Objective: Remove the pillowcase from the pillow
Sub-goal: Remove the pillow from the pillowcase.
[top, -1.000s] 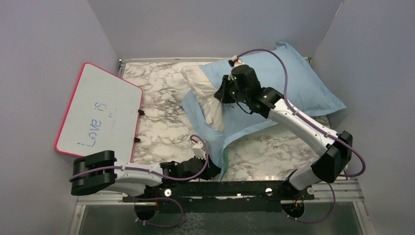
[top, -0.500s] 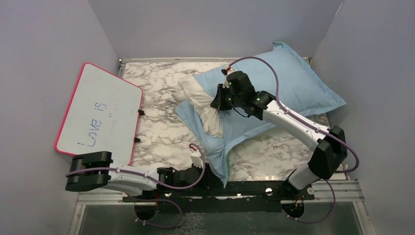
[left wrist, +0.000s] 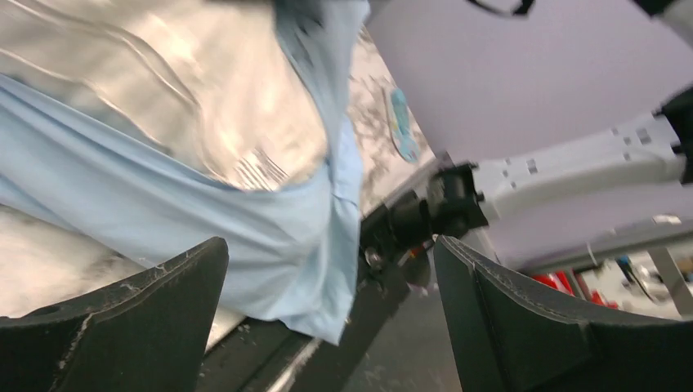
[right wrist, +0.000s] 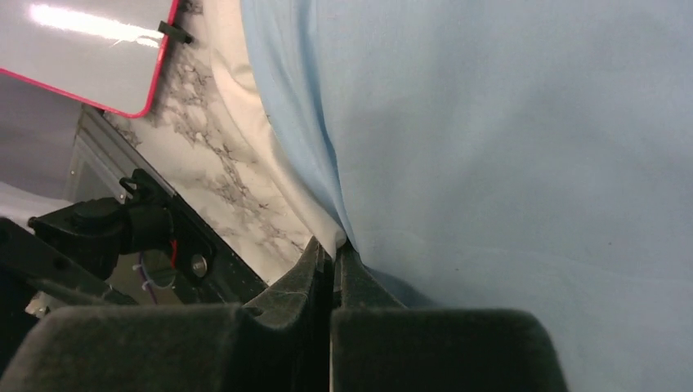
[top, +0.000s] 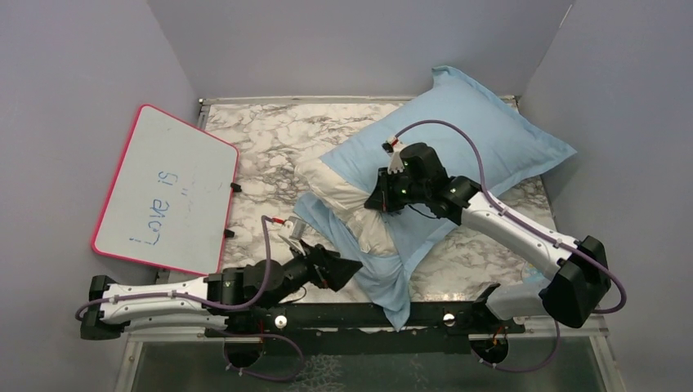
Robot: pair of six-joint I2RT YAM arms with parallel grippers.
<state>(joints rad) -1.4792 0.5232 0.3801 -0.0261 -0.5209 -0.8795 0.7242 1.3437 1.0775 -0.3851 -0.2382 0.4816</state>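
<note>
1. Found marbled bench (top: 261, 147) hemmed by lilac walls (top: 82, 82) at left, far and right sides, with a dark rail (top: 368, 312) along the near edge.
2. Saw bare marble between pink-framed whiteboard (top: 167, 192) and pillow (top: 343, 196), plus a smaller patch at near right, beside the right arm (top: 507, 229).
3. Noted whiteboard propped against the left wall, overhanging the bench's left edge.
4. Found pillowcase (top: 490, 135) covering the pillow's far-right part, one corner close to the right wall. Saw loose blue hem bunched around the exposed cream end and draped over the near edge.
5. Saw left fingers (left wrist: 122, 327) spread wide, holding nothing, low at the near edge just beside the draped hem.
6. Saw right fingers (right wrist: 306, 273) pressed together at the pillowcase-pillow seam. Could not tell of any cloth caught between.
</note>
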